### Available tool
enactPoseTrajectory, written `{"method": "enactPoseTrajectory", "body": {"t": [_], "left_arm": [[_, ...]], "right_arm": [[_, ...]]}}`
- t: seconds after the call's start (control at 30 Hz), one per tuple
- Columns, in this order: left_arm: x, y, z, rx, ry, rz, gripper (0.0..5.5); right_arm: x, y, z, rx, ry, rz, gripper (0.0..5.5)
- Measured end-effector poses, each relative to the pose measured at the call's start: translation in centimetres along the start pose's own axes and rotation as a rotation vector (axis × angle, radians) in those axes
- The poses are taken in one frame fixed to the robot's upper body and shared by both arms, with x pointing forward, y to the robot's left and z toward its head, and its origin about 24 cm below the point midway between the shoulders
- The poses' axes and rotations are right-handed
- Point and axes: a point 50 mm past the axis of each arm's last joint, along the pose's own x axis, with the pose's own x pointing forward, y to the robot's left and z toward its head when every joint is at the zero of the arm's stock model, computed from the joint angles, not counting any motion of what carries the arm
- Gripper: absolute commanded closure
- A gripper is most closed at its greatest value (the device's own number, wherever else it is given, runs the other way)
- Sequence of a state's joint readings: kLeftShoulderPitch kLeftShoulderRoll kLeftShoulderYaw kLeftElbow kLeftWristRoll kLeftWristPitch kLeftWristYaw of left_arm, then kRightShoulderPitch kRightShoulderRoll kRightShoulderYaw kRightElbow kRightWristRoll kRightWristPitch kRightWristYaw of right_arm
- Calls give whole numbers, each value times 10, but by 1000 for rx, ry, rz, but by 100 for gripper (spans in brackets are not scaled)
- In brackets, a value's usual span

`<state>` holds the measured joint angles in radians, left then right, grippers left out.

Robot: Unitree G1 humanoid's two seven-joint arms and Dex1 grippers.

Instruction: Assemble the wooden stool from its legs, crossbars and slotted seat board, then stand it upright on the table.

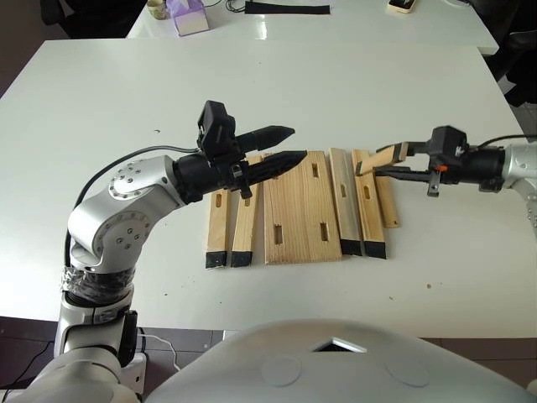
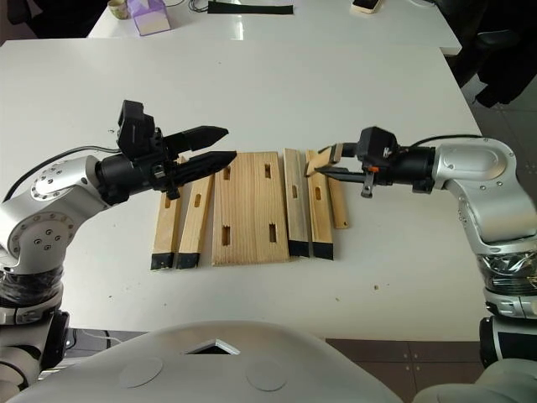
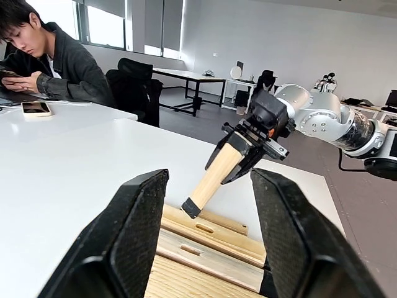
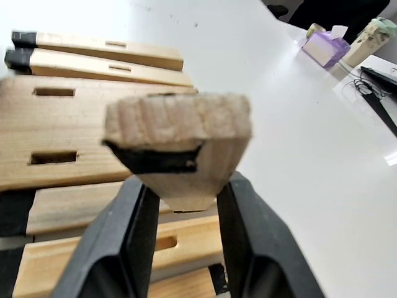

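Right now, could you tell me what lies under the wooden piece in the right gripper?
The right gripper holds the short wooden piece over a slotted leg lying flat on the table. The leg's far end beneath it is covered.

Both arms have rounded silver shells; the left arm's [image 1: 126,210] joint discs are ringed with small dark screws, and a black cable [image 1: 102,175] arcs beside it. The forearms are matte black, each carrying a boxy camera block [image 1: 216,126]. The fingers [image 3: 118,248] are black, tapered and textured. A small orange tab [image 1: 437,167] marks the right wrist.
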<state>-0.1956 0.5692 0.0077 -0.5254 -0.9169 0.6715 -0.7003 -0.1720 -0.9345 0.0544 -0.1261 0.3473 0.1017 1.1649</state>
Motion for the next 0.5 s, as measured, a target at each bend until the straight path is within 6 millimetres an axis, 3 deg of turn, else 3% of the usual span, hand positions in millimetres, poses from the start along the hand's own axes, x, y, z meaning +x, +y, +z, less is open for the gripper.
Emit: {"method": "enactPoseTrajectory", "body": {"t": [0.5], "left_arm": [[-1,-2,-4,8,8,15,305]], "right_arm": [[-5,16,-22,-31,55,95,421]]}}
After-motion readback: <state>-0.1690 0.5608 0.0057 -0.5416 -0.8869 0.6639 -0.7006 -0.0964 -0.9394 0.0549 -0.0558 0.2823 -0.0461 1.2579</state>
